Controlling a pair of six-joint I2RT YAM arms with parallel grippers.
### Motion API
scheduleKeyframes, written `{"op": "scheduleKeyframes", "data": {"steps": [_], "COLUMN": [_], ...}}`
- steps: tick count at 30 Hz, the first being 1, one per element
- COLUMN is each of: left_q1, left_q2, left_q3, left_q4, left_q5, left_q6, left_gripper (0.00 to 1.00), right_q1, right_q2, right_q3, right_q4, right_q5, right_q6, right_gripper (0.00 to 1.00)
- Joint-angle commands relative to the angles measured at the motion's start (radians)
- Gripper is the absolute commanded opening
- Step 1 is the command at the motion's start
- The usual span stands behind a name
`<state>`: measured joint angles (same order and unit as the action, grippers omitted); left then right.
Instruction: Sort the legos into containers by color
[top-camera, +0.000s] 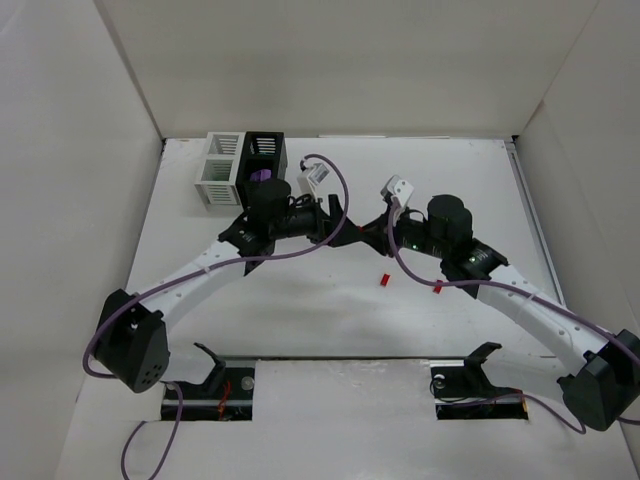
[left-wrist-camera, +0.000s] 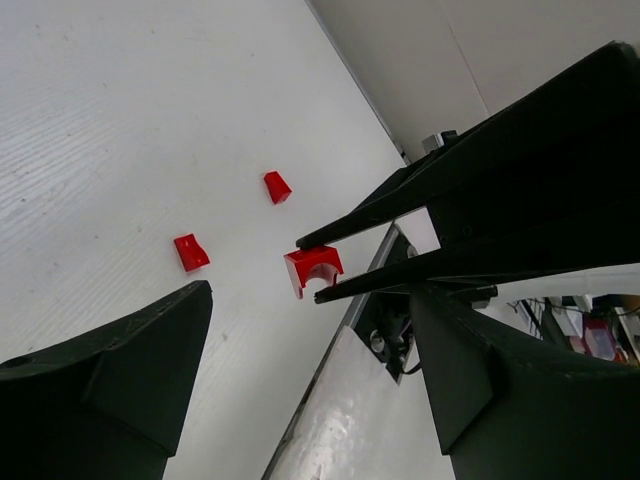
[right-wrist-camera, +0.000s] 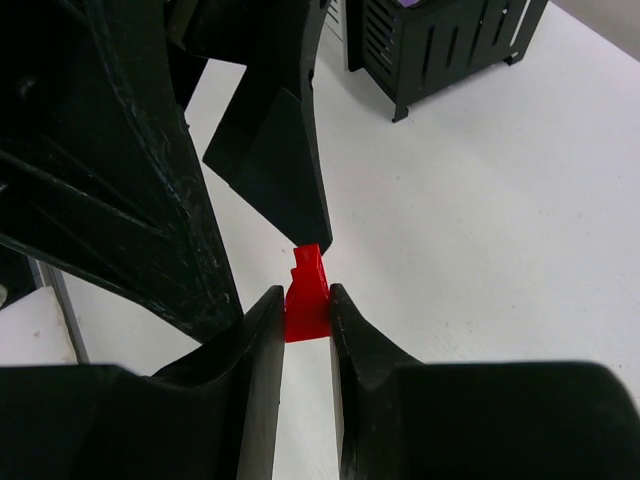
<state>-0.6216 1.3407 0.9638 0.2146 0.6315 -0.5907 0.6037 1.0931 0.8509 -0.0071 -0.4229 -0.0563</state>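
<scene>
My right gripper (right-wrist-camera: 306, 305) is shut on a small red lego (right-wrist-camera: 310, 275), which it holds above the table by its lower half. In the left wrist view the same lego (left-wrist-camera: 313, 268) sits between the right arm's thin fingertips. My left gripper (left-wrist-camera: 308, 296) stands open, one finger on each side of that lego; one fingertip (right-wrist-camera: 305, 215) is right at the lego's top. Both grippers meet at mid-table (top-camera: 352, 232). Two more red legos (left-wrist-camera: 190, 251) (left-wrist-camera: 277, 186) lie on the table. The containers, one white (top-camera: 220, 170) and one black (top-camera: 263, 158), stand joined at the back left.
A purple piece (top-camera: 262, 175) lies inside the black container (right-wrist-camera: 440, 40). Two loose red legos lie on the table in front of the grippers. White walls close off the table at the back and sides. Purple cables loop over both arms.
</scene>
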Motion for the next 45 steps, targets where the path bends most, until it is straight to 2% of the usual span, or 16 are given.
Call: {"op": "scheduleKeyframes", "data": {"steps": [1, 11, 16, 22, 25, 31, 40, 45], "left_q1": [0.008, 0.017, 0.005, -0.004, -0.023, -0.041, -0.050, -0.050], "left_q2": [-0.084, -0.051, -0.017, 0.014, 0.023, 0.041, 0.071, 0.071], "left_q3": [0.036, 0.047, 0.058, 0.069, 0.088, 0.124, 0.164, 0.173], "left_q4": [0.052, 0.062, 0.054, 0.043, 0.020, -0.017, -0.130, -0.168], "left_q5": [-0.053, -0.030, -0.038, -0.038, -0.058, -0.067, -0.090, -0.046], "left_q6": [0.005, -0.004, 0.014, 0.023, 0.032, 0.064, 0.124, 0.167], "left_gripper": [0.77, 0.77, 0.73, 0.60, 0.49, 0.38, 0.38, 0.38], "right_q1": [0.019, 0.019, 0.019, 0.019, 0.019, 0.028, 0.038, 0.038], "right_q2": [-0.006, -0.006, -0.006, 0.013, 0.024, 0.044, 0.034, 0.044], "right_q3": [0.013, 0.013, 0.022, 0.040, 0.060, 0.070, 0.079, 0.099], "right_q4": [0.042, 0.042, 0.042, 0.042, 0.042, 0.042, 0.042, -0.007], "right_q5": [-0.028, -0.047, -0.024, -0.023, -0.024, 0.002, 0.073, 0.084], "right_q6": [-0.022, -0.031, -0.031, -0.031, -0.031, -0.031, -0.031, -0.062], "right_gripper": [0.19, 0.19, 0.19, 0.19, 0.19, 0.19, 0.19, 0.19]}}
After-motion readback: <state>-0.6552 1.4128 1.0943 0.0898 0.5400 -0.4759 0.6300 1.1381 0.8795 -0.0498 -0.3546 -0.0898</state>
